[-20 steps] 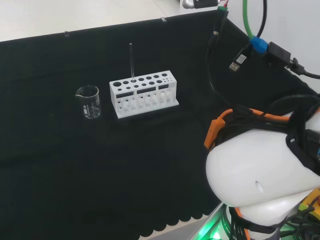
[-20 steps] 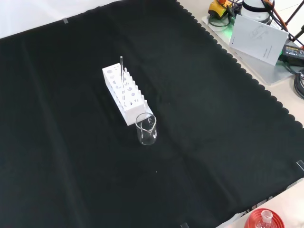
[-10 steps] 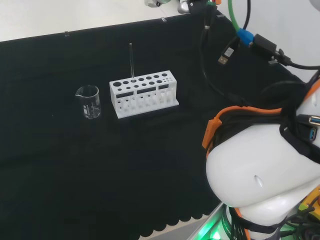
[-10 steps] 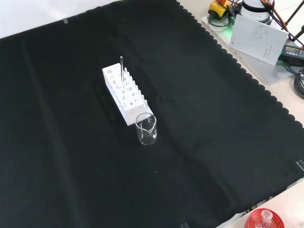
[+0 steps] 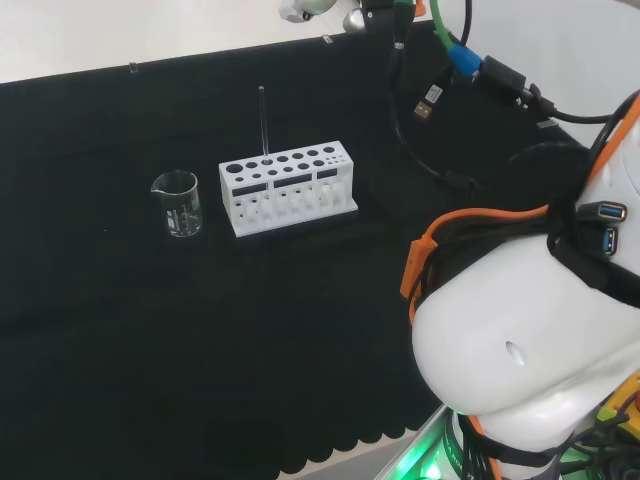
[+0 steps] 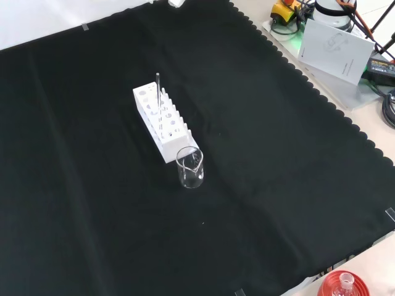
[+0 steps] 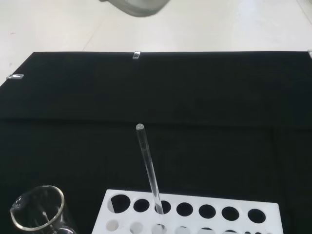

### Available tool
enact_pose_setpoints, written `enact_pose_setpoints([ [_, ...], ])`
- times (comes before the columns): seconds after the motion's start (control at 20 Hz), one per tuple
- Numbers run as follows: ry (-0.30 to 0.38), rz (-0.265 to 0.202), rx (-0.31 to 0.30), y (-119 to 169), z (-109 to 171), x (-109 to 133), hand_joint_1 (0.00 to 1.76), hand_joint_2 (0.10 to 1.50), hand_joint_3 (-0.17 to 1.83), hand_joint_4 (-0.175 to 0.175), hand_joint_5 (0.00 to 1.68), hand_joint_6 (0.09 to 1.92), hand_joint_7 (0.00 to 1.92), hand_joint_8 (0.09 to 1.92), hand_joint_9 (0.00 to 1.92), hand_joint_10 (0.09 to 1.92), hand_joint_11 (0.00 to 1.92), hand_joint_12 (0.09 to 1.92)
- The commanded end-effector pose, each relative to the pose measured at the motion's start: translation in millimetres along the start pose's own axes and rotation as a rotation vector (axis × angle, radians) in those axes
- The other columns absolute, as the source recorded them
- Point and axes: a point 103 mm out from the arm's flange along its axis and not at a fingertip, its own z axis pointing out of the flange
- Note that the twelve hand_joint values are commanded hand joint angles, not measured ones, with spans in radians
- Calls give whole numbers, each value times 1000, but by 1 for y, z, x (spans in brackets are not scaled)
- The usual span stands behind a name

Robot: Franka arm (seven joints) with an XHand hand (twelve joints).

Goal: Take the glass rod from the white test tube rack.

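Glass rod (image 5: 263, 122): one — standing nearly upright in a hole of the rack's back row, its top well above the rack.
White test tube rack (image 5: 288, 185): one, on the black cloth (image 5: 200, 330), with two rows of round holes; all but the rod's hole look empty.
Beaker (image 5: 177, 203): one, clear, upright, just left of the rack in the head view and nearer the camera in the front view.
Hand (image 5: 300, 9): a few white fingertips at the head view's top edge, well apart from the rod and behind the rack.
Fingers: cannot tell whether curled or straight — they touch nothing.
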Motion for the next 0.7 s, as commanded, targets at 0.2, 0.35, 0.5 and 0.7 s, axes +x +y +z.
enact_pose_setpoints([
  [0.2, -7, 11, 8, 18, 14, 6, 1071, 980, -175, -152, 805, 760, 935, 683, 991, 630, 881, 1175],
  [0.35, -11, 22, 15, 24, 18, 6, 1076, 978, -175, -151, 807, 761, 937, 682, 993, 629, 884, 1173],
  [0.5, -16, 27, 24, 29, 23, 8, 1077, 977, -175, -150, 811, 763, 939, 681, 996, 628, 886, 1172],
  [0.7, -22, 27, 47, 37, 34, 14, 1077, 973, -175, -150, 811, 763, 941, 680, 998, 626, 888, 1171],
])
